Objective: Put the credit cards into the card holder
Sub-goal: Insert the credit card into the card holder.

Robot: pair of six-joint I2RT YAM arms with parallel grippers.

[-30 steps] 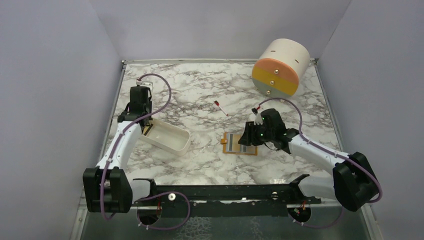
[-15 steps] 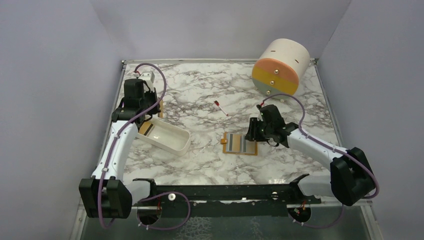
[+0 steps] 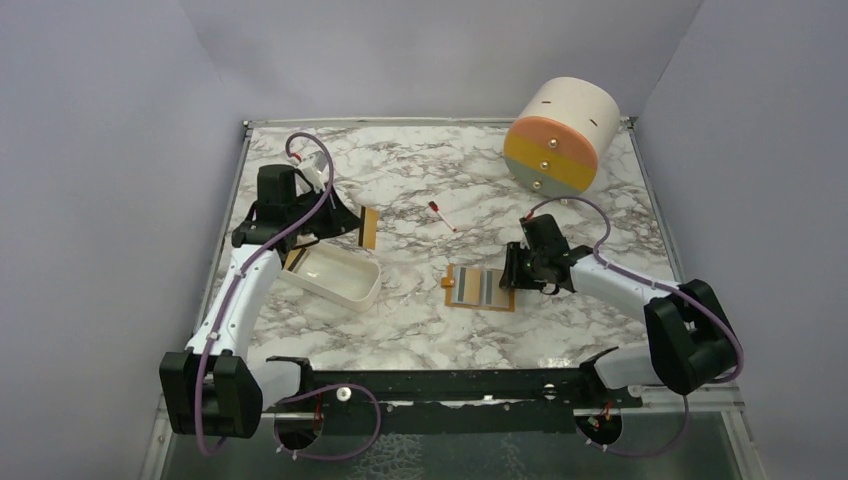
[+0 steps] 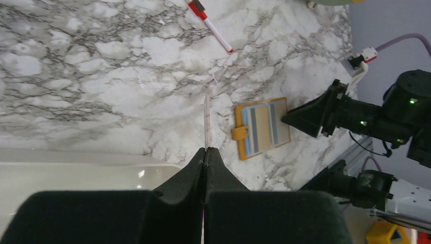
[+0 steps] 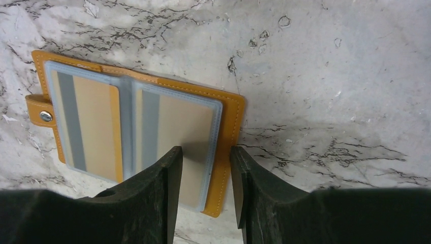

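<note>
One golden credit card [image 3: 368,228] is pinched on edge in the left gripper [image 4: 206,151], held up near the far corner of the white tray [image 3: 345,297]. Further right, the card holder [image 3: 478,288] lies open and flat on the desk [image 3: 420,330]. The right gripper [image 5: 206,150], jaws spread, hangs over its right edge.

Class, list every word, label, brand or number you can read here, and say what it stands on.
None readable.
Cards in the card holder: grey stripes only.
Card in the left pincer: too small, edge-on at the wrist.
Drum, tray, stick: no lettering shows.
</note>
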